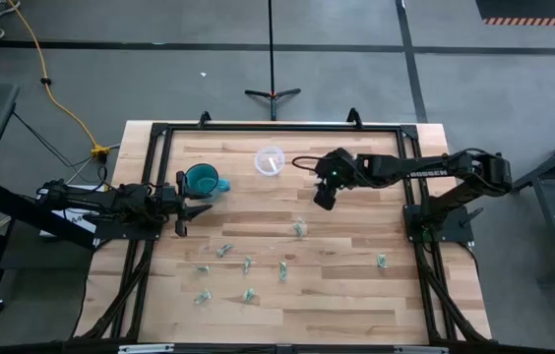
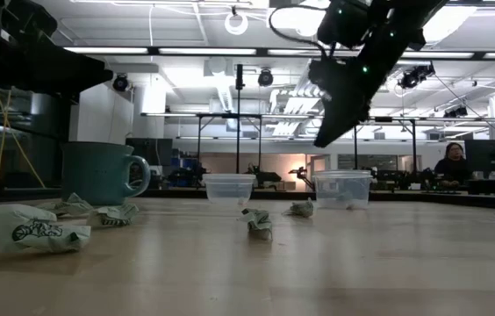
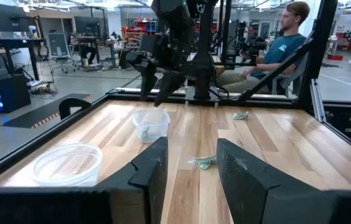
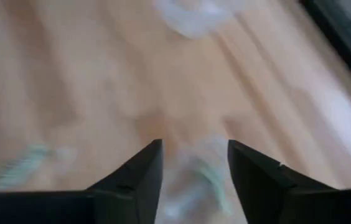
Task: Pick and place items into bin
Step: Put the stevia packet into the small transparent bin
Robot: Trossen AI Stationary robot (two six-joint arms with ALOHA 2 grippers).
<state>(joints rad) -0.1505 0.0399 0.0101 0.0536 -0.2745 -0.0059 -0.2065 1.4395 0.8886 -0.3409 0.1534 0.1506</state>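
Note:
Several tiny pale green-and-whitish pieces [image 1: 247, 264] lie scattered on the near half of the wooden table; one [image 3: 205, 162] shows beyond my left fingers. My right gripper [image 1: 323, 202] hangs open, raised, pointing down over a small clear container [image 3: 150, 124], which shows blurred between its fingers [image 4: 194, 177] with something greenish inside. A second round clear container [image 1: 270, 159] stands toward the far edge. My left gripper [image 1: 181, 208] waits open and raised at the table's left, next to the teal mug [image 1: 202, 180].
The mug [image 2: 98, 173] stands at the far left. One piece [image 1: 381, 261] lies alone near the right side, another [image 1: 300, 228] just near of the right gripper. A black frame [image 1: 258, 128] rims the table. A person [image 3: 281, 50] sits beyond the right edge.

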